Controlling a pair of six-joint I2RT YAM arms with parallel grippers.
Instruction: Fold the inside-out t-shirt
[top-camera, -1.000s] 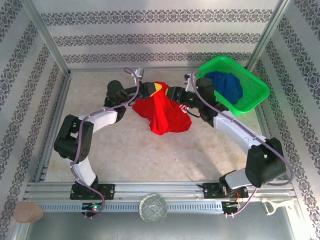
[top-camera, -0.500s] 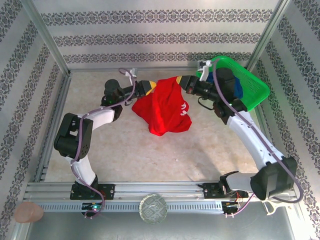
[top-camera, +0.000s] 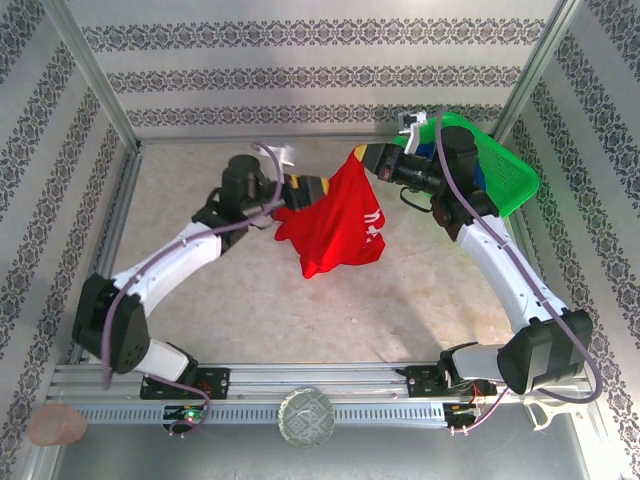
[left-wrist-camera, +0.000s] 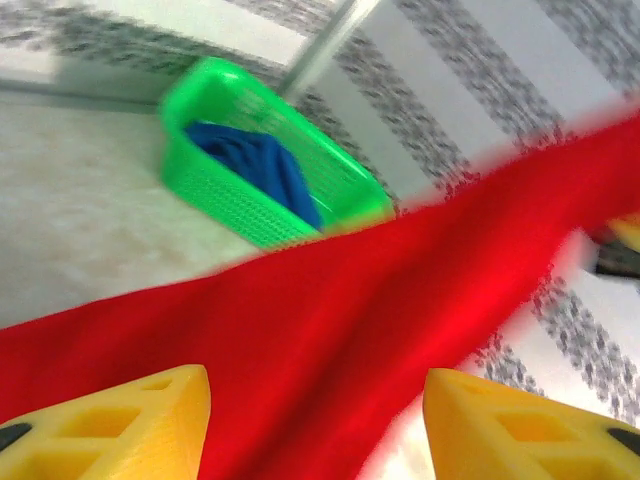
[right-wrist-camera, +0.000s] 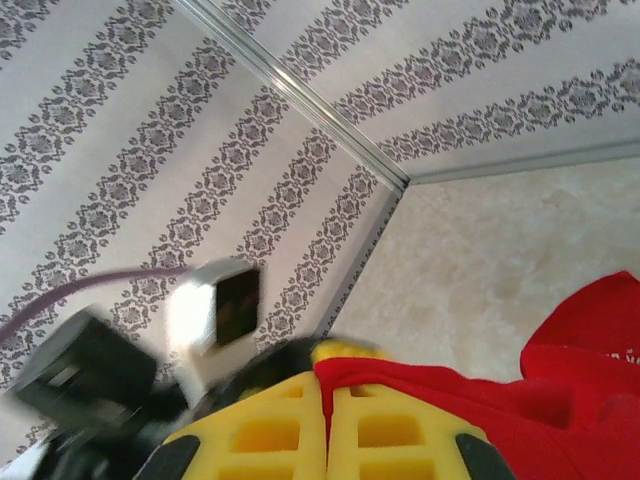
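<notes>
We log the crumpled red cloth t-shirt draped over the mottled beige surface. The right jaws, blocky yellow pads, pinch its edge shut. The left jaws stand wide beside it.

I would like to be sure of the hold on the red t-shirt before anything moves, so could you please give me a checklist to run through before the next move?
1. Hold of the right gripper on the t-shirt: ok, its fingers are shut on a red edge.
2. Hold of the left gripper: not ok, its fingers stand apart, with cloth stretched across between them and not pinched.
3. Shirt flat on the table: not ok, it hangs bunched from the right gripper.
4. Shirt apart from the green basket and the dark blue garment: ok.
5. Which part of the shirt is pinched: cannot tell.
</notes>
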